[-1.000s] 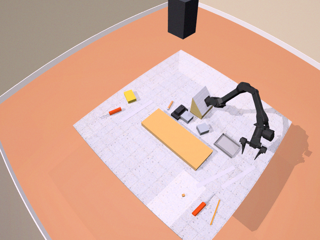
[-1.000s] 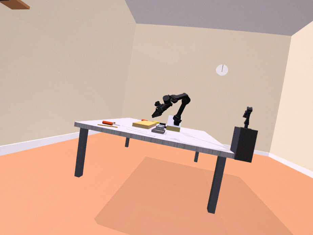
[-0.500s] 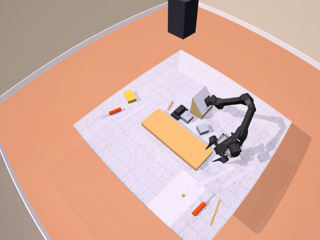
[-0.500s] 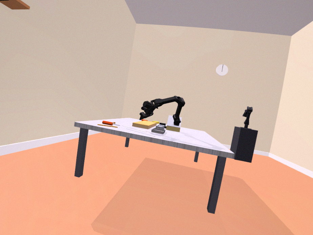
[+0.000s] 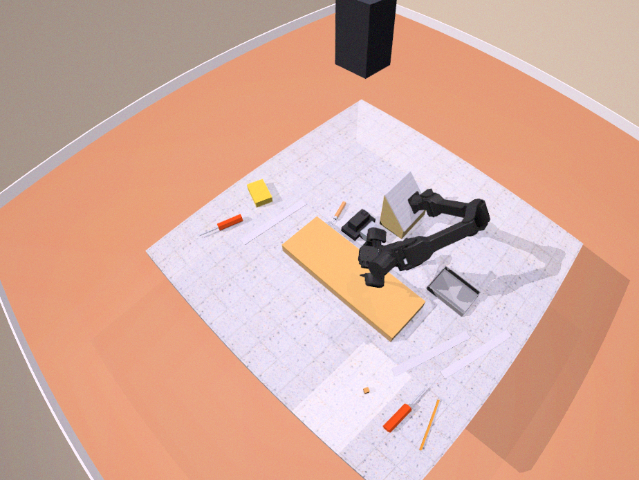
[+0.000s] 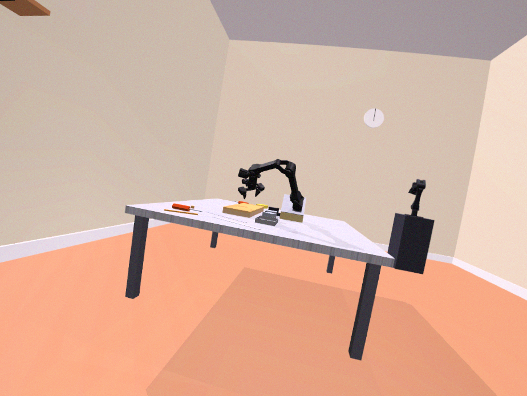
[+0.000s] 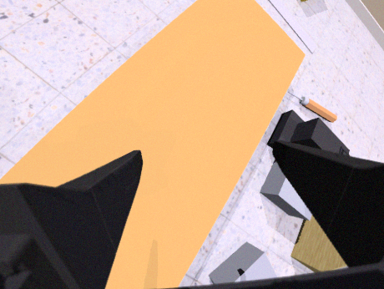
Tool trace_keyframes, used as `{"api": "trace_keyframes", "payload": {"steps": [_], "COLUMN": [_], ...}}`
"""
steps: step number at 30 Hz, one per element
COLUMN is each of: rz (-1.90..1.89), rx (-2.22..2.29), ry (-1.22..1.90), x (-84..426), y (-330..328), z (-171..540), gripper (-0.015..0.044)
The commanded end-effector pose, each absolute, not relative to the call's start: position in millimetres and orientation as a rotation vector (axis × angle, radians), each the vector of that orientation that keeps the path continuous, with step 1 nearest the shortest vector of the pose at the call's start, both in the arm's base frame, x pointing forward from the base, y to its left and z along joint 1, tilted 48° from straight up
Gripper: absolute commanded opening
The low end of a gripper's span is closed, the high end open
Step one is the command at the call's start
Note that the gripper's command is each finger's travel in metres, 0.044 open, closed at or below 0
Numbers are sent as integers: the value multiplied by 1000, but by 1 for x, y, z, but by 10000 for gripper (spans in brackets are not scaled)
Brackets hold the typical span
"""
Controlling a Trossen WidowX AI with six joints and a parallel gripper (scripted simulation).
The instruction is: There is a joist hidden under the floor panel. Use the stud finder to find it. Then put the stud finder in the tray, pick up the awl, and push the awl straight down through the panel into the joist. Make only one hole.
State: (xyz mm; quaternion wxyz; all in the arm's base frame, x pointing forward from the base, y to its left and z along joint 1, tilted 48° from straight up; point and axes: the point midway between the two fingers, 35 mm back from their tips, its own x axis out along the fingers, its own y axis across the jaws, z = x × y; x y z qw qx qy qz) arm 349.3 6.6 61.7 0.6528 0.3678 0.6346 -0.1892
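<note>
The floor panel (image 5: 330,263) (image 6: 242,209) (image 7: 179,83) is a long, flat orange-yellow board in the middle of the table. My gripper (image 5: 363,256) (image 6: 250,196) (image 7: 208,151) is open and empty, high above the panel. The black stud finder (image 5: 357,223) (image 6: 273,209) (image 7: 318,134) lies behind the panel; one finger partly covers it in the wrist view. The orange-handled awl (image 5: 340,209) (image 7: 320,110) lies beside it, its thin tip towards the panel. The grey tray (image 5: 458,296) (image 6: 266,221) holds nothing that I can see. No joist or hole shows.
A wedge-shaped stand (image 5: 396,214) is by the arm's base. Grey blocks (image 7: 238,264) lie between panel and stand. Red-handled tools (image 5: 229,222) (image 5: 397,418), a yellow block (image 5: 258,191), an orange stick (image 5: 429,425) and a small cube (image 5: 366,390) lie farther out.
</note>
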Motion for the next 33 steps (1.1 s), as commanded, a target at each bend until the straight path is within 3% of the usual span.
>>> {"api": "trace_keyframes", "payload": {"steps": [1,8,15,33], "rz": [-529,-637,-628,-626], "rx": [967,1335,1785,1797], "ry": [1591,1789,1862,1861], "x": [317,244,178,185], "y": [-36,-88,-99,-103], "z": [17,-41,-70,-75], "gripper": [440,440,440,440]}}
